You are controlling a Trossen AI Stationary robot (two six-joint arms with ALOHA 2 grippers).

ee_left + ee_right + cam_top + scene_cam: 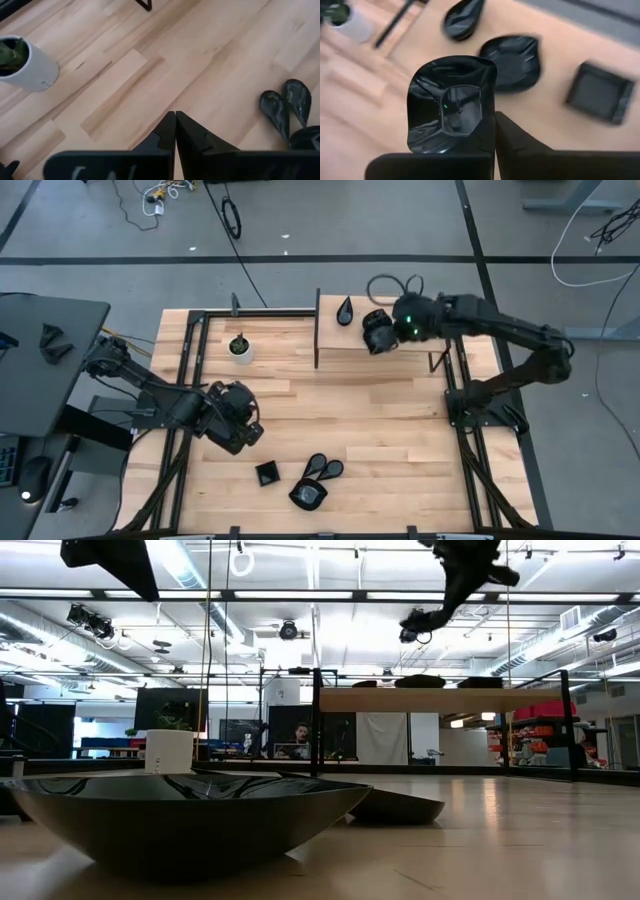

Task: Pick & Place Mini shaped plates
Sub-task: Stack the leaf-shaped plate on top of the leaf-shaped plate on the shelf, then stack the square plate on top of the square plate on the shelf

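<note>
Two arms are seen over a wooden table (330, 420). Far left, the left gripper (243, 432) is parked above the table's left half, fingers pressed together, nothing held; in the left wrist view the fingertips (175, 131) meet over bare wood. A white pot with a plant (240, 347) is placed at the back left, near a black frame post. Toward the front middle, a square plate (267, 473) is set beside a rounded plate (308, 495), with two teardrop plates (324, 468) lying side by side just behind the rounded one. Further right, a raised shelf (340, 345) is found at the back centre, carrying a teardrop plate (345, 309). The right gripper (378, 332) is held over that shelf, clamped on a glossy black plate (451, 111) by its rim. In the right wrist view, three more plates are seen on the shelf below: a teardrop one (462, 17), a rounded one (512, 61) and a square one (599, 97), blurred.
</note>
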